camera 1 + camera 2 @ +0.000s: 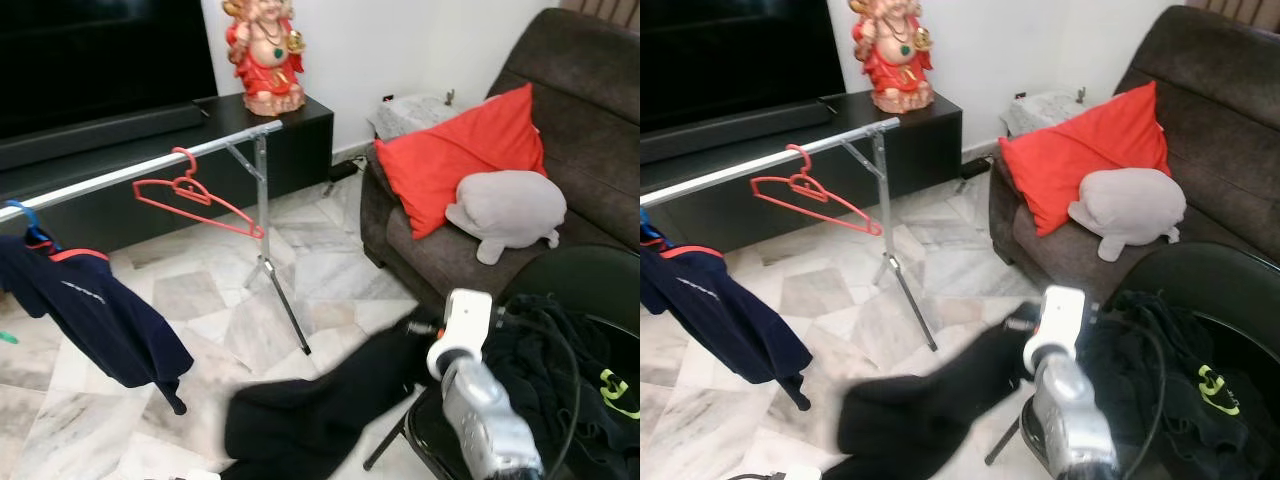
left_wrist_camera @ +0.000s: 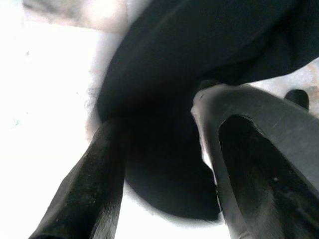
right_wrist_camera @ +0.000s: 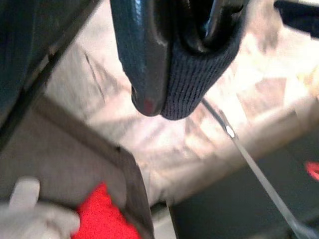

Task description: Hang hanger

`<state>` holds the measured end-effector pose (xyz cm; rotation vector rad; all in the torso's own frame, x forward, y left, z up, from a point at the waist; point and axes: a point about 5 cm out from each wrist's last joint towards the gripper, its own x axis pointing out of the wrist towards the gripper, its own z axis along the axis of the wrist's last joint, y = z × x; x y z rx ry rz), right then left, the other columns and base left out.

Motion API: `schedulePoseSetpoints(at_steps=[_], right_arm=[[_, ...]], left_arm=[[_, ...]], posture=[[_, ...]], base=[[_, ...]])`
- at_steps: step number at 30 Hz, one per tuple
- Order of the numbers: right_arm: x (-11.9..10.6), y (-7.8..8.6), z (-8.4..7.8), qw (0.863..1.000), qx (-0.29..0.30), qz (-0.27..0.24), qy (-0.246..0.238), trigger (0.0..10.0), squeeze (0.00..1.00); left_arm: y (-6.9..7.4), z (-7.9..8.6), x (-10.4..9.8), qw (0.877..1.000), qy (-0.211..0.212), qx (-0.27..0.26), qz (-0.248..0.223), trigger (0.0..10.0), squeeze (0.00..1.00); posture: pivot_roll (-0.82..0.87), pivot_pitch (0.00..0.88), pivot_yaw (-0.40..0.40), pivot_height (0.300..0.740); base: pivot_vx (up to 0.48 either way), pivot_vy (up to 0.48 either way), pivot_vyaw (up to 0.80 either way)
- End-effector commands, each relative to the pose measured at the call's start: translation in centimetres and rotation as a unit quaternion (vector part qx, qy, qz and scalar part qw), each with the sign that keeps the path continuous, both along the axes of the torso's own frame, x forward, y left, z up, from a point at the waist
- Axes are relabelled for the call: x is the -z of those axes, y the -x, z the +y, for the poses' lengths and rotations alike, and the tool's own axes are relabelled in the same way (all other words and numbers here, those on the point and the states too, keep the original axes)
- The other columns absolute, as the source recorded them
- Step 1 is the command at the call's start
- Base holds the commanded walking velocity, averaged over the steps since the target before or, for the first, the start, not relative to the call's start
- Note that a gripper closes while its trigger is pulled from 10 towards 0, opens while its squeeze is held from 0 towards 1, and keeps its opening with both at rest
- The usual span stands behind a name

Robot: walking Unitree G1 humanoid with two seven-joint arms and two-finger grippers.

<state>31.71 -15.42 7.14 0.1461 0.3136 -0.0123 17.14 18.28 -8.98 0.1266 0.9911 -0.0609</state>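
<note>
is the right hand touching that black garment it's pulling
Touching. The right wrist view shows the right hand with its fingers pinched on a fold of the black garment.

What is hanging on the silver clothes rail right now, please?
On the silver rail hang an empty red hanger and a navy shirt on a blue hanger, whose shoulders the shirt covers.

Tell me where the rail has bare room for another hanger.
The silver metal rail is bare between the navy shirt on its blue hanger and the empty red plastic hanger, with a shorter bare stretch from there to the rail's end. The right pincer grips dark knit fabric.
</note>
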Motion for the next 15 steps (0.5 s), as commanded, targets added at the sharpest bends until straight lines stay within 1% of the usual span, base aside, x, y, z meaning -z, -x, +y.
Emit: schedulePoseSetpoints(at_steps=[1, 7, 11, 15], right_arm=[[-2.68, -0.75, 0.83, 0.998, -0.01, -0.063, 0.004, 10.0, 0.0], [-3.16, -0.65, 1.4, 0.996, -0.015, -0.09, 0.004, 10.0, 0.0], [-3.36, -0.56, 1.65, 0.994, -0.03, -0.1, 0.019, 10.0, 0.0], [-3.5, -0.54, 1.54, 0.994, -0.03, -0.105, 0.02, 10.0, 0.0]], left_arm=[[0.76, 0.23, 0.34, 1.0, -0.006, -0.004, 0.016, 10.0, 0.0], [0.81, 0.19, 0.36, 1.0, -0.005, -0.005, 0.015, 10.0, 0.0], [0.73, 0.2, 0.31, 1.0, -0.003, -0.009, 0.01, 10.0, 0.0], [0.7, 0.22, 0.29, 1.0, -0.004, -0.007, 0.009, 10.0, 0.0]], posture=[[-0.04, 0.079, 0.036, 0.74], [-0.04, 0.068, 0.035, 0.74], [-0.05, 0.07, 0.033, 0.74], [-0.04, 0.073, 0.033, 0.74]], base=[[0.0, 0.0, 0.0], [0.0, 0.0, 0.0], [0.0, 0.0, 0.79], [0.0, 0.0, 0.8]])
